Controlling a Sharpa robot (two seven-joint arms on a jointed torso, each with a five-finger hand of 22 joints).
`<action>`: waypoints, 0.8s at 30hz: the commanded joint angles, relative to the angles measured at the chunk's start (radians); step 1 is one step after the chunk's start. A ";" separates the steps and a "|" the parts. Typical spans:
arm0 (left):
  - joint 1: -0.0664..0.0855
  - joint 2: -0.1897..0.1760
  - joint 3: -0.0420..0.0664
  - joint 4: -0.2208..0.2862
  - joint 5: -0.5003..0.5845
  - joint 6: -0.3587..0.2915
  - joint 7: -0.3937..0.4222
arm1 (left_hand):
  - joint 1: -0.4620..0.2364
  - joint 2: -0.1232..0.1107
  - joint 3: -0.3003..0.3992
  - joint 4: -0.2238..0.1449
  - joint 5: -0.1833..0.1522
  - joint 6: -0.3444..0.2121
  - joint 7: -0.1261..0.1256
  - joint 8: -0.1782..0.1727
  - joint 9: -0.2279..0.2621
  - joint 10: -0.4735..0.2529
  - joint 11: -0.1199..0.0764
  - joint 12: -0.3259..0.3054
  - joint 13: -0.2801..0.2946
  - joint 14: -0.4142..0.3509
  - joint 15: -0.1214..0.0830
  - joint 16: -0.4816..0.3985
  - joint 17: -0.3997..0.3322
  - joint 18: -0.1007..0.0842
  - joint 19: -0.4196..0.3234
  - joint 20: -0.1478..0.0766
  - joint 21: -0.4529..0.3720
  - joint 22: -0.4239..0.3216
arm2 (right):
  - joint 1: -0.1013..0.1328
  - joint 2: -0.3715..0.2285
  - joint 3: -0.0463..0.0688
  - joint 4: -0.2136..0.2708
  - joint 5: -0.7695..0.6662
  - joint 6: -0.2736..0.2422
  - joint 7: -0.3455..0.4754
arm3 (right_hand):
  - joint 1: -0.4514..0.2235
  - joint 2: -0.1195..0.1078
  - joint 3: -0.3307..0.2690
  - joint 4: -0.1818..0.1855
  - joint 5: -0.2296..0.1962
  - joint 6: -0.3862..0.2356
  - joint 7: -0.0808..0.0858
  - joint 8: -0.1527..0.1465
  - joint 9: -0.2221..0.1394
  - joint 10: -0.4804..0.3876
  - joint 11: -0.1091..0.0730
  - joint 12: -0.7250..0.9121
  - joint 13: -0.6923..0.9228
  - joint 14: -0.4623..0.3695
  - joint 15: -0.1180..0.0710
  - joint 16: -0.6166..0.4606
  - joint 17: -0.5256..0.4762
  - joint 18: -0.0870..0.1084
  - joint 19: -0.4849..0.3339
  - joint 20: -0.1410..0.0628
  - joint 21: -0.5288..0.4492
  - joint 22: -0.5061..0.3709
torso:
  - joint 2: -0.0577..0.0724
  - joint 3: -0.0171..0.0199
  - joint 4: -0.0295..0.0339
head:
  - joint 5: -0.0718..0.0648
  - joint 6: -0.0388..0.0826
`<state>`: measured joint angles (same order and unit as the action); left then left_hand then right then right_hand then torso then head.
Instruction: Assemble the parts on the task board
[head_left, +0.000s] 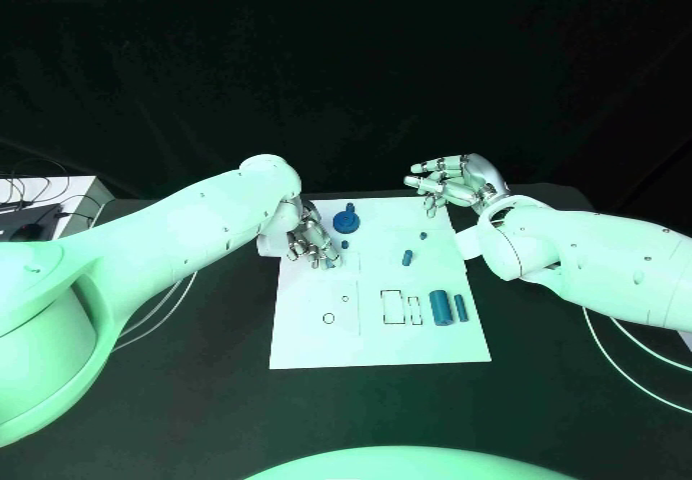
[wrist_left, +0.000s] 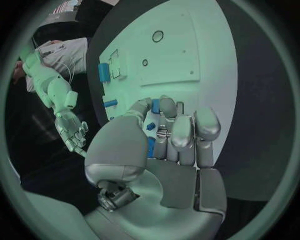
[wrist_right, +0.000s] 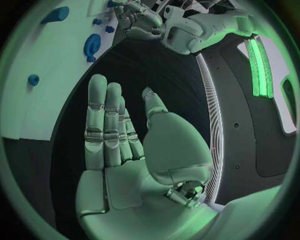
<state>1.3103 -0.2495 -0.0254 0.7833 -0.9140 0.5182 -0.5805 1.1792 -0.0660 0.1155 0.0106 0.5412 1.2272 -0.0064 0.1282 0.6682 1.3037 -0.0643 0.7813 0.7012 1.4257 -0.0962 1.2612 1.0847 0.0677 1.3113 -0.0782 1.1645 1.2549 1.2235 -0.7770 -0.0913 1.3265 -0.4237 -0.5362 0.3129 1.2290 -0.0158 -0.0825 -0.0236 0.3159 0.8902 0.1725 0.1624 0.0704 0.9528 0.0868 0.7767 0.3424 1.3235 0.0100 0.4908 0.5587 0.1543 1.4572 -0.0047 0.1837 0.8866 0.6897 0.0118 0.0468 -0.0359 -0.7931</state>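
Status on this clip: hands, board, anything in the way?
Left hand over the board's left edge, holding a small blue part. Right hand open, past the far right corner. Blue parts loose on the board. Nothing blocking.

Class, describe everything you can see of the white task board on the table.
The task board is a flat, white, rectangular plate lying on the black table. Its surface shows outlined rectangular slots and small round holes. Several small blue parts lie or stand on it: two cylinders side by side near the right edge, smaller pieces in the middle, and a round knobbed piece near the far edge. The left hand is at its far left corner; contact with the board cannot be told. The right hand is open above its far right corner.
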 joint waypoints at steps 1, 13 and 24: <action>0.000 -0.003 0.000 0.008 0.017 -0.006 -0.003 | -0.004 -0.008 -0.045 0.009 -0.007 0.009 0.001 -0.004 -0.001 -0.004 0.000 0.006 0.001 0.000 0.002 -0.007 -0.002 0.011 -0.001 -0.007 -0.007 -0.002 | 0.000 -0.001 0.000 0.001 -0.007 0.008 0.010 | -0.005 0.000 0.004 -0.001 0.005 0.001 0.007 0.002 0.000 -0.002 -0.006 0.002 0.000 -0.005 -0.003 0.006 -0.001 0.012 -0.005 -0.004 0.005 -0.001 | -0.001 -0.0007 0.0005 | 0.000 0.001; 0.000 -0.010 0.000 0.022 0.032 -0.002 -0.007 | 0.038 0.055 -0.277 0.022 -0.025 0.015 0.003 -0.003 -0.004 -0.003 0.000 0.008 0.001 0.001 0.001 -0.006 0.002 0.009 0.002 -0.010 -0.006 -0.001 | 0.000 0.000 0.000 -0.001 -0.007 0.009 0.010 | -0.005 0.000 0.004 -0.001 0.005 0.001 0.007 0.002 0.000 -0.002 -0.006 0.002 0.000 -0.005 -0.003 0.006 -0.001 0.012 -0.005 -0.004 0.005 -0.001 | 0.001 -0.0011 -0.0005 | 0.003 0.003; 0.000 -0.018 0.001 0.026 0.035 -0.008 -0.012 | 0.039 0.061 -0.312 0.027 -0.039 0.014 0.002 0.006 0.005 -0.002 0.000 0.008 0.001 0.001 0.000 -0.007 0.004 0.009 0.003 -0.011 -0.005 0.000 | 0.000 0.000 0.000 -0.002 -0.007 0.010 0.010 | -0.005 0.000 0.004 -0.001 0.005 0.001 0.007 0.002 0.000 -0.002 -0.006 0.002 0.000 -0.005 -0.003 0.006 -0.001 0.012 -0.005 -0.004 0.005 -0.001 | 0.000 -0.0005 -0.0005 | 0.003 0.004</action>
<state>1.3101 -0.2668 -0.0251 0.8060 -0.8880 0.5121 -0.5893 1.2231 -0.0097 -0.1932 0.0373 0.5042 1.2406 -0.0097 0.1281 0.6729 1.2997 -0.0689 0.7852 0.7016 1.4257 -0.0962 1.2573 1.0874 0.0678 1.3150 -0.0820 1.1600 1.2540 1.2233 -0.7773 -0.0913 1.3248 -0.4238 -0.5362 0.3128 1.2290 -0.0158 -0.0825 -0.0236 0.3159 0.8891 0.1714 0.1624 0.0704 0.9529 0.0868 0.7767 0.3424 1.3235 0.0100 0.4908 0.5586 0.1468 1.4572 -0.0047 0.1837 0.8857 0.6902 0.0110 0.0462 -0.0324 -0.7891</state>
